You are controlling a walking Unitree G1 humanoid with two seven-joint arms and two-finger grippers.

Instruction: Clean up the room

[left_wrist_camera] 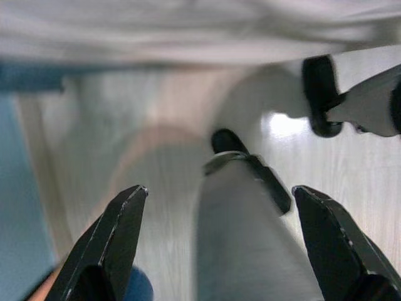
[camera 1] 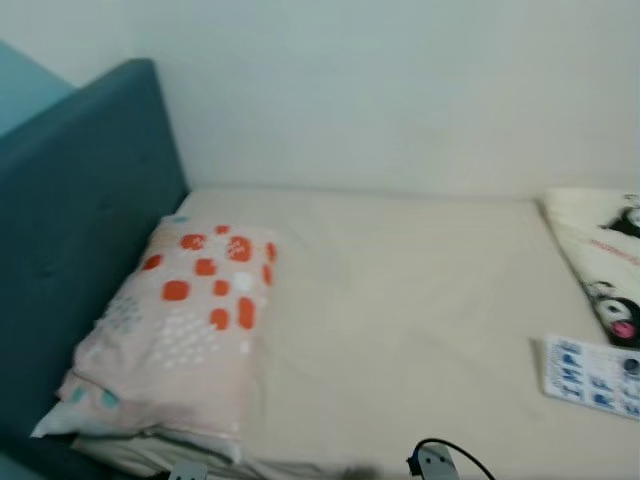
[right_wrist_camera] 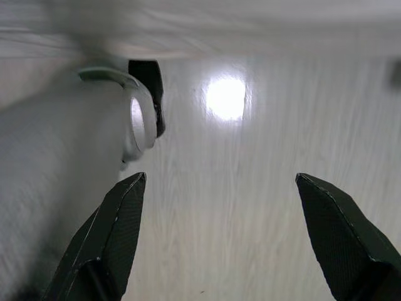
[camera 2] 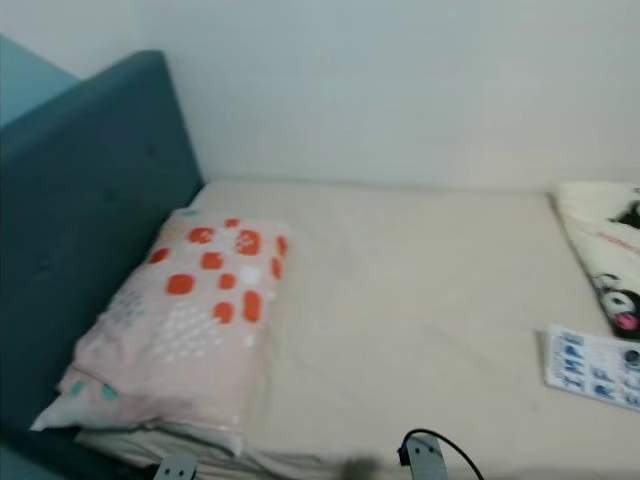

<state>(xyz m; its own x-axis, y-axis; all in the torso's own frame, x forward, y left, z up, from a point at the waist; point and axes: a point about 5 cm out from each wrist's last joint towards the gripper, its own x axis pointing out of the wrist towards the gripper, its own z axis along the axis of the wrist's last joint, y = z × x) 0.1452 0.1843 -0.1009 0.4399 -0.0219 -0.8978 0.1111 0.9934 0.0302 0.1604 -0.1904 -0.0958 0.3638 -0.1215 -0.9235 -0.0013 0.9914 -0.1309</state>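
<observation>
While the room waits to be tidied, the pillow (camera 1: 185, 330) lies at the head end of the bed (camera 1: 400, 320), close against the blue headboard (camera 1: 70, 230), where it belongs. A cartoon-print blanket (camera 1: 605, 260) sits bunched at the bed's far right edge, and a small printed book (camera 1: 590, 375) lies near it, likely the things to sort. Both arms are moving beside the bed over the pale floor (right_wrist_camera: 250, 207): the left gripper (left_wrist_camera: 219, 238) and right gripper (right_wrist_camera: 219, 238) are spread wide, holding nothing.
</observation>
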